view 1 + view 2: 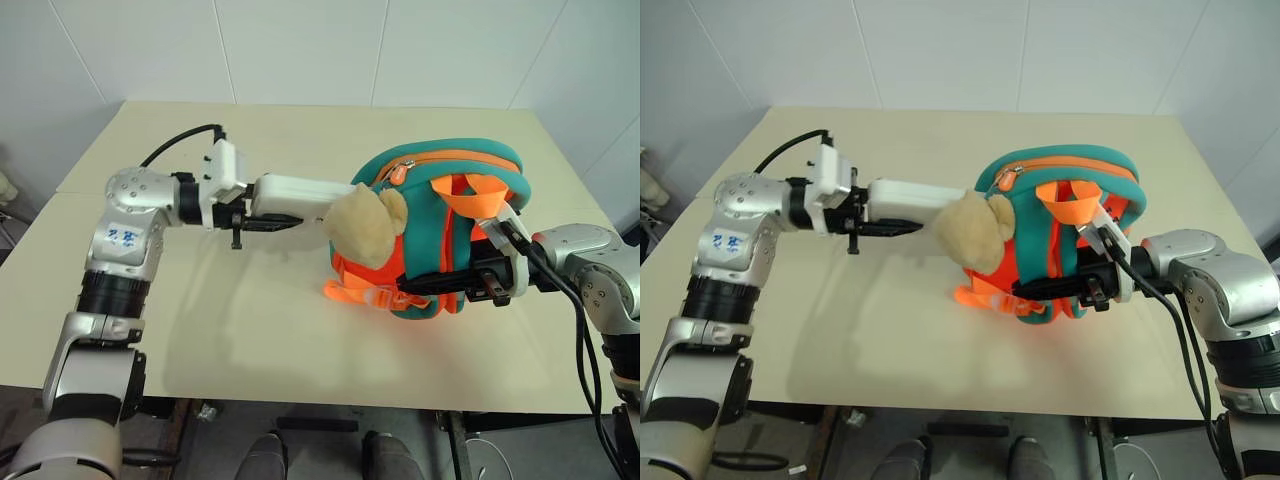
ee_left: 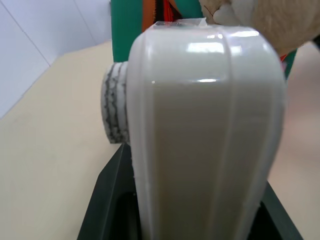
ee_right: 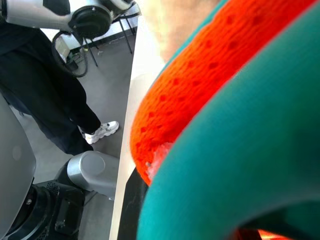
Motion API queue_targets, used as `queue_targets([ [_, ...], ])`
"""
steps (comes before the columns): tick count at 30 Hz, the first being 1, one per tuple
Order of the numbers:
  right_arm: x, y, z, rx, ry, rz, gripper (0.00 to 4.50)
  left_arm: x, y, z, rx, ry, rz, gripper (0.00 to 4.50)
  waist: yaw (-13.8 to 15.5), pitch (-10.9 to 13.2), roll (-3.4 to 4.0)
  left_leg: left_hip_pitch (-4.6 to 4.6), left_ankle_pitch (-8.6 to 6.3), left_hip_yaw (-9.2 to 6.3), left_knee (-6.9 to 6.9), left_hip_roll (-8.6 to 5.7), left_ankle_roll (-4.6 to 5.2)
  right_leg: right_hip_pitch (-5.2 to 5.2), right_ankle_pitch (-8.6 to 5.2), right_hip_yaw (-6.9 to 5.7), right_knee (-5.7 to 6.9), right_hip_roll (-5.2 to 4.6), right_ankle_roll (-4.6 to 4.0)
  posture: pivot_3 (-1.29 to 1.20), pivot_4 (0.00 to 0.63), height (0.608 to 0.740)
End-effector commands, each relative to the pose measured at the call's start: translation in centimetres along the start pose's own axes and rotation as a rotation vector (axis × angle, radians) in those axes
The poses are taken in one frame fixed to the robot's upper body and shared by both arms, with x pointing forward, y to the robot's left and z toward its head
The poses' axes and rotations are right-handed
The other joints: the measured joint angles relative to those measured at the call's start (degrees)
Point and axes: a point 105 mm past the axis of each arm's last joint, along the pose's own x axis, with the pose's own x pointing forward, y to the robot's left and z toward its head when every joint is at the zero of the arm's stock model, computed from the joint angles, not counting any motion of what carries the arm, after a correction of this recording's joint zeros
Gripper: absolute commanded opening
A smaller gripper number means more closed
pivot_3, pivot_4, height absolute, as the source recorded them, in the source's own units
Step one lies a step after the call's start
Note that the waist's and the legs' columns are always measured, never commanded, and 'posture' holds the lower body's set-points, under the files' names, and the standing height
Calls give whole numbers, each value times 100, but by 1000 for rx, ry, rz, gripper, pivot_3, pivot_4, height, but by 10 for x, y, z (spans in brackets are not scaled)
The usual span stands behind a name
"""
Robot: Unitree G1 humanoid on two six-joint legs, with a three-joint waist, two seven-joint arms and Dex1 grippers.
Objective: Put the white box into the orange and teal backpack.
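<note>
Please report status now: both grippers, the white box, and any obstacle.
Left gripper shut on white box, held level above table. Right gripper shut on orange and teal backpack strap. Plush toy sits at box's front end.

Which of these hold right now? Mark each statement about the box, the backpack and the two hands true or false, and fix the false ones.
1. The left hand holds the white box. True.
2. The white box lies flat on the table. False: it is held in the air, its far end at the tan plush toy.
3. The right hand is clamped on the orange and teal backpack. True: it grips a teal strap.
4. The backpack lies on the floor. False: it stands on the beige table.
5. The plush toy sits on the backpack's side toward the left hand. True.
6. The white box is fully inside the backpack. False: most of it is outside.
</note>
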Motion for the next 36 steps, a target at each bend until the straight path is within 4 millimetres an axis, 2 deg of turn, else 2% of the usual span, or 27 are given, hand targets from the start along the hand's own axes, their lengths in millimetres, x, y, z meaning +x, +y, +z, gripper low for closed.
queue_targets([
  [1,5,4,4,-47,-1,19,13,38,-2,-4,28,58,-57,1268,16,0,-1,-1,0,-1,4,-1,1,4,1,0,-1,0,3,0,150,740],
  [4,7,4,4,-53,-5,20,13,69,-3,1,-29,28,-54,1268,13,1,-2,-9,-3,-1,22,-3,7,5,5,1,-1,0,9,0,150,740],
  [6,9,4,4,-55,-7,21,13,88,4,-3,-46,31,26,1268,-15,1,-3,-10,-4,0,27,-3,9,4,4,1,-1,0,9,0,150,740],
  [9,11,5,3,-57,-8,21,13,100,-2,3,-122,-45,2,1268,-31,1,-2,-9,-4,1,29,-2,8,1,3,1,2,0,11,0,150,740],
  [11,11,6,3,-58,-11,16,13,100,-1,2,-180,-61,7,1268,-30,2,-2,-10,-3,0,29,-2,7,-1,3,1,5,0,12,0,150,740],
  [15,9,6,1,-57,-12,3,0,87,12,7,-273,-107,77,2576,-18,2,-3,-10,-4,0,33,-2,7,-1,3,1,7,0,12,0,150,740],
  [18,9,5,0,-53,-16,-10,0,60,30,33,-240,-192,158,3508,-26,5,-5,-13,-4,0,38,-2,8,-1,3,2,11,0,12,0,150,740],
  [21,9,4,0,-54,-20,-12,0,33,37,47,-261,-234,184,4424,-50,6,-4,-14,-3,0,35,-2,7,-6,3,2,14,0,12,0,150,740],
  [23,9,4,1,-56,-20,-12,0,17,39,58,-294,-272,173,4479,-43,6,-4,-13,2,-1,31,-1,-2,-6,3,2,13,0,12,0,150,740],
  [25,9,4,1,-57,-20,-11,0,1,30,67,-244,-284,112,4479,-24,6,-5,-15,2,-1,32,-2,-2,-5,2,2,11,0,12,0,150,740],
  [29,8,0,-1,-53,-15,-18,0,-28,-2,50,-180,-162,-21,4479,-41,5,-3,-15,7,0,28,-2,-14,-5,2,3,10,0,11,0,150,740],
  [33,8,-2,-2,-51,-14,-23,0,-38,-17,45,-213,-176,-18,4479,-21,6,-5,-13,1,-1,29,-1,-2,-4,0,3,15,0,8,0,150,740],
  [36,9,-3,-3,-48,-12,-22,0,-30,-37,37,-200,-159,-20,4479,-11,6,-5,-15,-4,-5,36,-2,8,0,1,4,19,0,8,0,150,740],
])
